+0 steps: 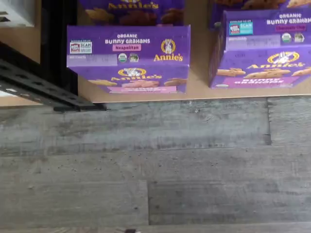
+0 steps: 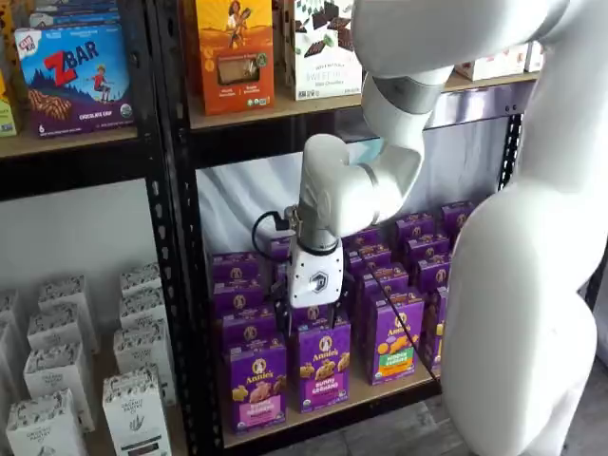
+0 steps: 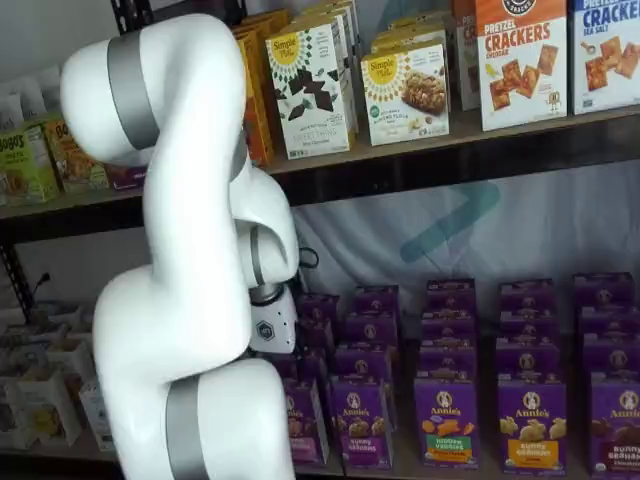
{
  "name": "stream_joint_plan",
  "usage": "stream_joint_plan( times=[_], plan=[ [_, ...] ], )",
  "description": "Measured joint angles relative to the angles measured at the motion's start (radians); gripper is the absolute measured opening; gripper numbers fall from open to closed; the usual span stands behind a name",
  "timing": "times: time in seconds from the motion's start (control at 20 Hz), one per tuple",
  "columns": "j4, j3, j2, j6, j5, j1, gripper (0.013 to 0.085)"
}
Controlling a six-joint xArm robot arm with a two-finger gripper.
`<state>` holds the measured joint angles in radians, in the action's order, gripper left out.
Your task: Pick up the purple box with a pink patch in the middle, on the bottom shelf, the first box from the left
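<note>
Down by the floor, the wrist view shows gray wooden planks [image 1: 155, 165] with rough, streaky grain. Just past them comes the smooth tan edge of the bottom shelf [image 1: 194, 94], with a black metal rail [image 1: 43, 87] full of holes at its corner.

On that board stands the purple box [image 1: 129, 58], a flat-sided cardboard carton with sharp corners. It has a round yellow bunny logo, cookie pictures and a pink band low on its front. Another purple carton [image 1: 265, 48] stands beside it, apart by a strip of bare wood.

In a shelf view the gripper [image 2: 313, 309] has a smooth white body that hangs just above the front row. Its black fingers are hidden behind the cartons, so the gap does not show; the jaws are set as wide as they go, with nothing in them. The purple box [image 2: 257, 385] sits just below the jaws and a little to the side. In both shelf views, more purple cartons [image 3: 445, 335] stand in rows behind.
</note>
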<state>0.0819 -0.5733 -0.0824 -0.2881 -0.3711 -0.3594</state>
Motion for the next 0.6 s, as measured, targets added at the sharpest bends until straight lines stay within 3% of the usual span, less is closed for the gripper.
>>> stream_joint_plan(
  times=[0.15, 0.35, 0.6],
  plan=[
    [-0.021, -0.035, -0.040, -0.015, -0.002, 0.005, 0.0850],
    [-0.008, -0.073, -0.097, 0.003, 0.017, 0.010, 0.0850],
    [-0.061, -0.130, -0.182, -0.033, 0.045, 0.023, 0.0850]
  ],
)
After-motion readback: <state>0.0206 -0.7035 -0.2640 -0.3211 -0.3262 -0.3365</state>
